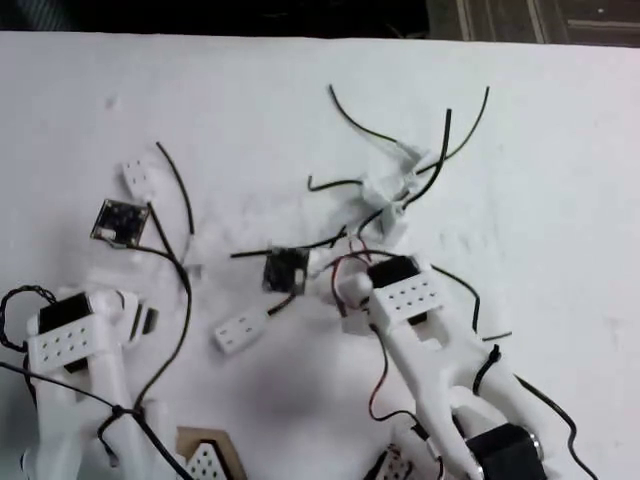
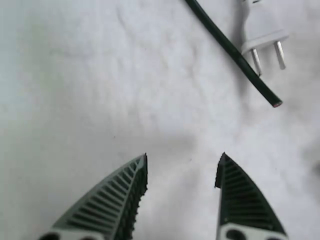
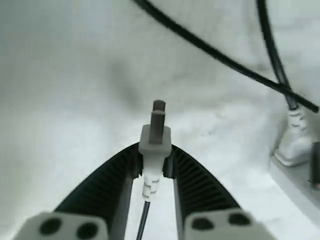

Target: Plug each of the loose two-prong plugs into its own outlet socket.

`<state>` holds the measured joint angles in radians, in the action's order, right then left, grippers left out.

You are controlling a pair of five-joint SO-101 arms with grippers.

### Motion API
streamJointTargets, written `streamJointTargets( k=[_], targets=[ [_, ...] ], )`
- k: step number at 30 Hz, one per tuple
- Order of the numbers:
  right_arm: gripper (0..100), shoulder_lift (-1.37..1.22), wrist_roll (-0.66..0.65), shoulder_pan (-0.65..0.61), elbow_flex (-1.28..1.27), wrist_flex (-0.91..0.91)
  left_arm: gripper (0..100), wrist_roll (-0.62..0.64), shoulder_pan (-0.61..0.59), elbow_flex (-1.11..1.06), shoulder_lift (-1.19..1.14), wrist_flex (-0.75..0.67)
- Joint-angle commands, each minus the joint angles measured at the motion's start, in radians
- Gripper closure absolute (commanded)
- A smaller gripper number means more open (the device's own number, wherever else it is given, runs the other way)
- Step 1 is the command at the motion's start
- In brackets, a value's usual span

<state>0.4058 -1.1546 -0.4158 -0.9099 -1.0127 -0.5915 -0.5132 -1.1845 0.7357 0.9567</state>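
My right gripper (image 3: 154, 150) is shut on a white two-prong plug (image 3: 156, 137). Its prongs point away from the wrist, above the white table, and its thin cord hangs back between the fingers. Off to the side another white plug (image 3: 295, 142) stands in a grey socket block (image 3: 300, 182). My left gripper (image 2: 184, 157) is open over bare table with nothing between its fingers. A loose white two-prong plug (image 2: 262, 37) lies ahead of it beside a dark cord end (image 2: 235, 57). In the high view, white socket blocks lie at the far left (image 1: 140, 177) and in the middle (image 1: 240, 330).
A tangle of white plugs and black cords (image 1: 390, 190) lies at the back centre. A white part of the robot with holes in it shows at the front edge. Black arm cables (image 1: 170, 350) loop across the table between the left arm (image 1: 70, 340) and the right arm (image 1: 420, 310).
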Motion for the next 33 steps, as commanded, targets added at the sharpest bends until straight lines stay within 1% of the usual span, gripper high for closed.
streamJointTargets(
  k=[1, 4, 7, 9, 11, 15, 19, 21, 23, 26, 27, 29, 33],
  targets=[
    [98.1, 0.042, -0.193, 0.03, -0.018, -0.033, 77, 0.011, -0.005, 0.0, 0.031, -0.014],
    [98.1, 0.042, -0.334, 0.039, -0.072, -0.031, 77, 0.011, -0.005, 0.0, 0.031, -0.014],
    [98.1, 0.044, -0.56, 0.042, -0.103, -0.031, 77, 0.011, -0.004, 0.0, 0.031, -0.014],
    [98.1, 0.044, -0.684, 0.059, -0.107, -0.03, 77, 0.011, -0.004, 0.0, 0.031, -0.014],
    [98.1, 0.044, -0.727, 0.067, -0.104, -0.028, 77, 0.011, -0.004, 0.0, 0.031, -0.014],
    [97.8, 0.042, -0.727, 0.082, -0.11, 0.024, 77, 0.011, -0.004, 0.0, 0.031, -0.015],
    [97.7, 0.044, -0.724, 0.111, -0.109, 0.027, 77, 0.011, -0.004, 0.0, 0.031, -0.015],
    [97.5, 0.044, -0.666, 0.116, -0.109, 0.027, 77, 0.011, -0.004, 0.0, 0.031, -0.015],
    [92.8, 0.045, -0.577, 0.116, -0.107, 0.027, 77, 0.011, -0.004, 0.0, 0.031, -0.015],
    [78.9, 0.077, -0.474, 0.116, -0.104, 0.027, 77, 0.011, -0.004, 0.0, 0.031, -0.015],
    [75.9, 0.101, -0.45, 0.114, -0.104, 0.027, 77, 0.011, -0.004, 0.0, 0.031, -0.015],
    [76.3, 0.157, -0.417, 0.107, -0.104, 0.021, 77, 0.011, -0.004, 0.0, 0.031, -0.015],
    [82.8, 0.275, -0.385, 0.091, -0.107, -0.022, 77, 0.011, -0.004, 0.0, 0.031, -0.015]
  ],
)
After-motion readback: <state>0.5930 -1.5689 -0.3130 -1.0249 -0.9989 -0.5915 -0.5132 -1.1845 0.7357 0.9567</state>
